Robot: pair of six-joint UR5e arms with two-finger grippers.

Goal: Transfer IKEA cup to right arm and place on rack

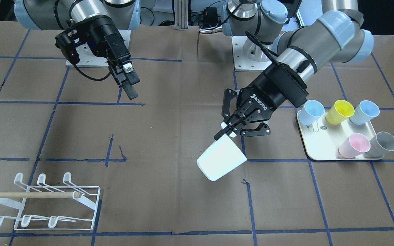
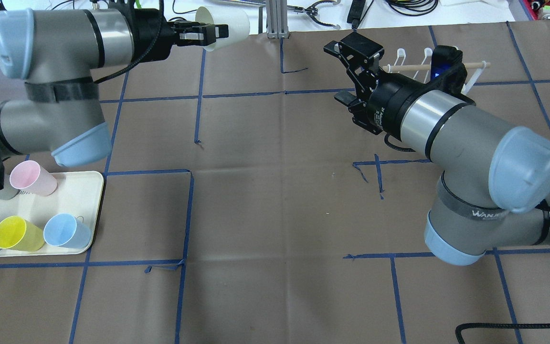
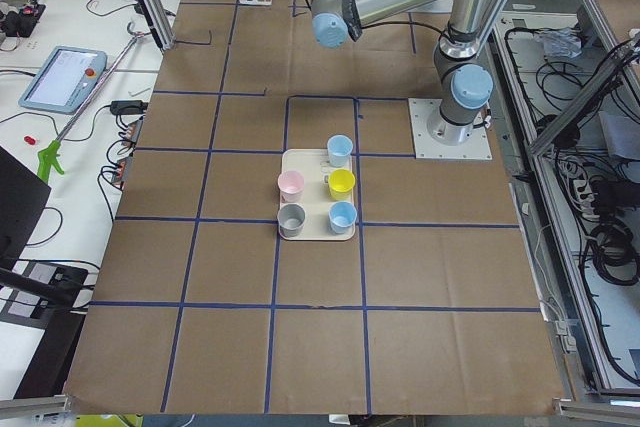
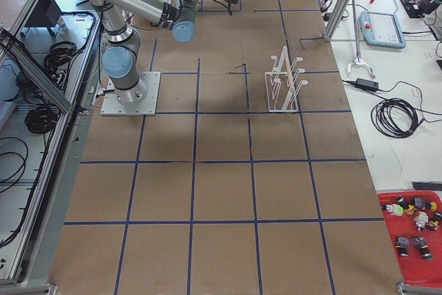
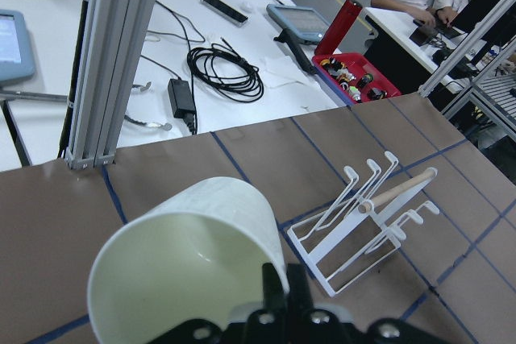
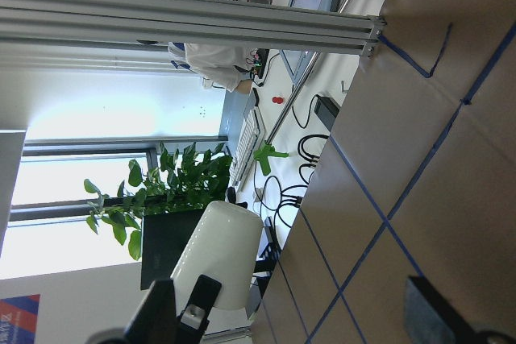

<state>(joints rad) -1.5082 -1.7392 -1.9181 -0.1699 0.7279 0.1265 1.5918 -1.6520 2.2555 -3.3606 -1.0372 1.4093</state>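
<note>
One IKEA cup (image 1: 221,160), white, on its side in the air over the middle of the counter (image 1: 169,143), mouth turned back toward the carrying wrist. Off the counter, touching nothing but the left jaws.

Left jaws: closed on the cup wall at the rim, one finger inside the mouth and its partner outside, per the left wrist view.

Right jaws: spread wide, holding nothing. Poised above the counter on the right arm (image 2: 447,124), well apart from the cup.

One rack (image 1: 46,201), white wire with a wooden dowel across it, standing toward the robot's right on the operators' side, far from the cup.

One cream tray (image 1: 323,150) on the robot's left, bearing five coloured cups (image 1: 354,145): two pale blue, one yellow, one pink, one grey. Not part of the present step.

Step in hand, by judgement: hand-over, early part. Cup lifted and presented, receiving side not yet closed in.

Next move calls for:
- bringing the two wrists together;
- setting the open right jaws about the free base end of the cup;
- closing there firmly before any loosening on the left.

Carriage to the rack and slipping the mouth over a prong to follow.
</note>
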